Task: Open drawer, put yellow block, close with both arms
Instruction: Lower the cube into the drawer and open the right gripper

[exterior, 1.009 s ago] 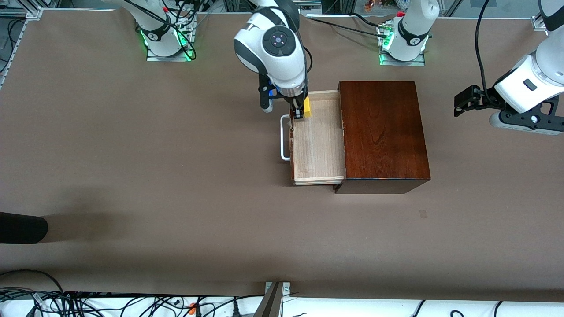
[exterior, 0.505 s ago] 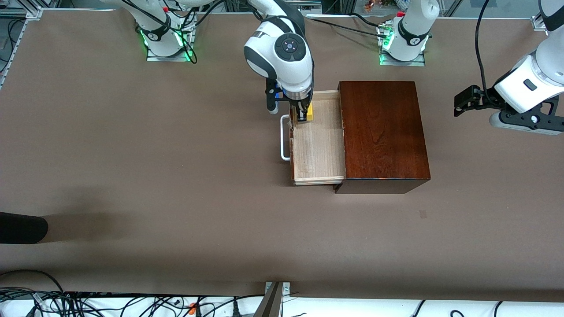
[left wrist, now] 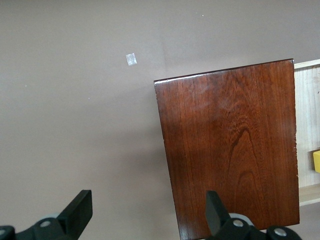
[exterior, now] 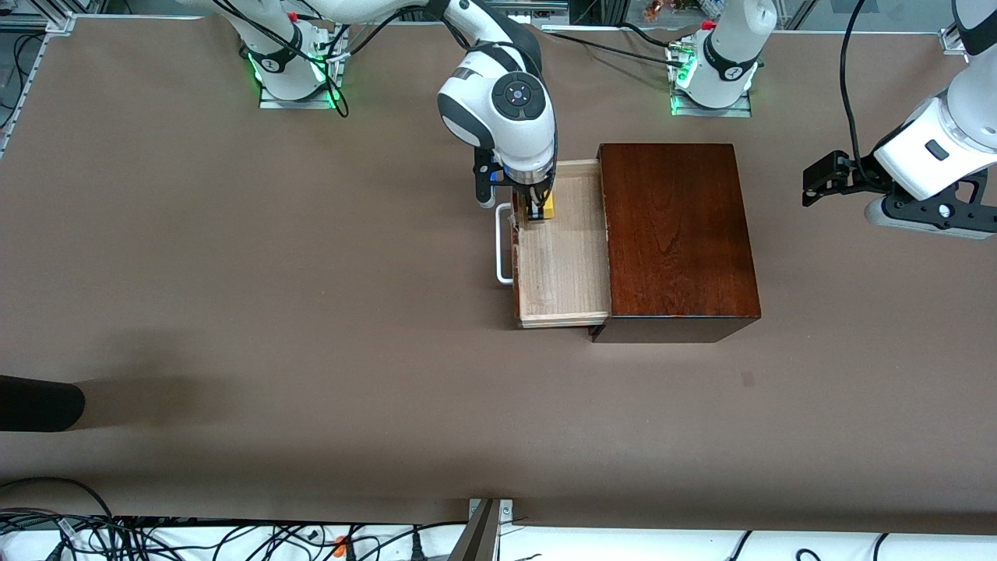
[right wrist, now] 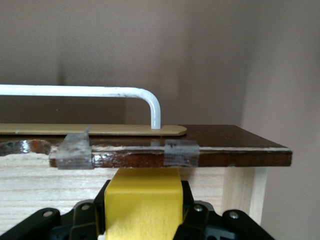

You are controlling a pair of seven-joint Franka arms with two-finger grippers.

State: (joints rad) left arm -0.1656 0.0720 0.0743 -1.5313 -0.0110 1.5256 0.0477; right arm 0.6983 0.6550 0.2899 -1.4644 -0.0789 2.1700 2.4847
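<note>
Brown tabletop (exterior: 234, 312) carries the pulled-out drawer (exterior: 562, 296), and the right tool (exterior: 537, 212), pinching the yellow block (exterior: 548, 204), hangs low inside its corner just beside the handled front, while the left tool (left wrist: 145, 215) waits spread beside the box (exterior: 678, 234).

The right arm (exterior: 502, 117) covers one corner of the drawer (exterior: 565, 265) and most of the yellow block (exterior: 549, 205). In the left wrist view the picture's edge cuts the block, and the left gripper (left wrist: 147, 220) shows only its fingertips.
</note>
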